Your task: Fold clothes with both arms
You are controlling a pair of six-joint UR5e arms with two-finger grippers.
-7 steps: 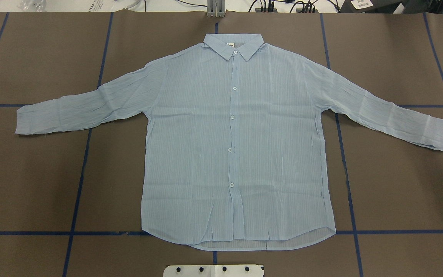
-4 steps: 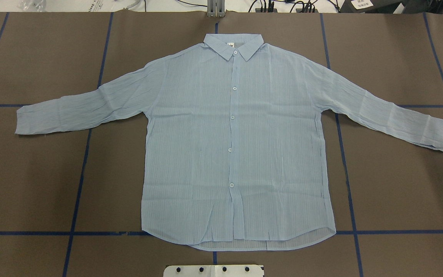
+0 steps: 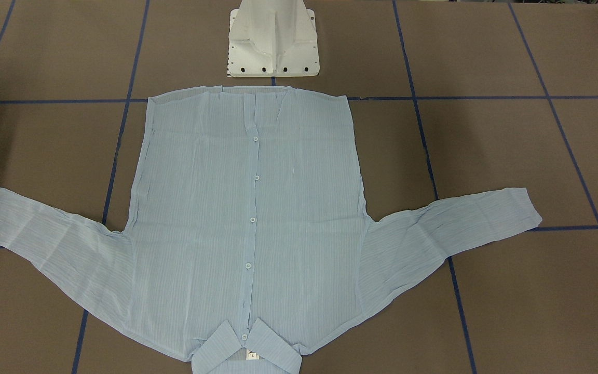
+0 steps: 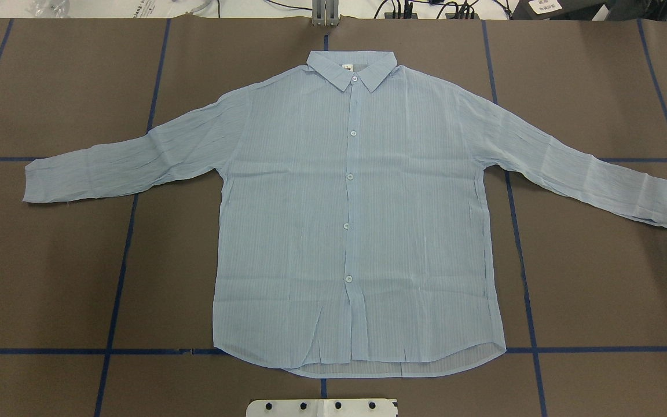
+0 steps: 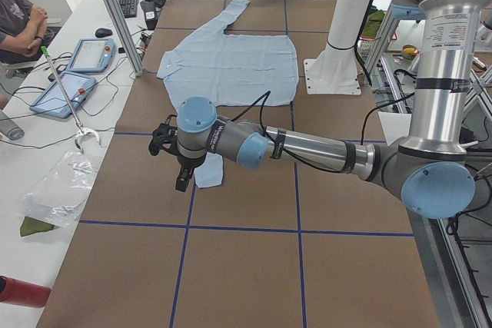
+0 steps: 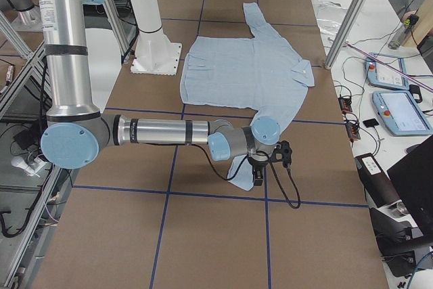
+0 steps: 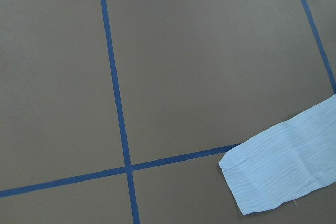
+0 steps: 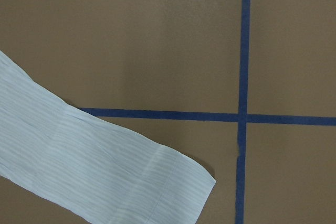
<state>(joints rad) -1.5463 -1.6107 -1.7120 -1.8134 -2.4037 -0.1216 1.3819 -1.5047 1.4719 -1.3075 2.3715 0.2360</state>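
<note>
The light-blue striped shirt lies flat and buttoned on the brown table, collar at the far side, both sleeves spread out. In the exterior left view my left gripper hangs over the left sleeve's cuff. In the exterior right view my right gripper hovers at the right sleeve's cuff. I cannot tell whether either is open or shut. The wrist views show only the cuffs on the table, no fingers.
The white pedestal base stands at the shirt's hem side. Blue tape lines cross the table. A side bench holds tablets, a seated person is beside it, and an aluminium post rises at the table's edge.
The shirt has not moved. A small dark part has come into the overhead view at its right edge, near the right cuff.
</note>
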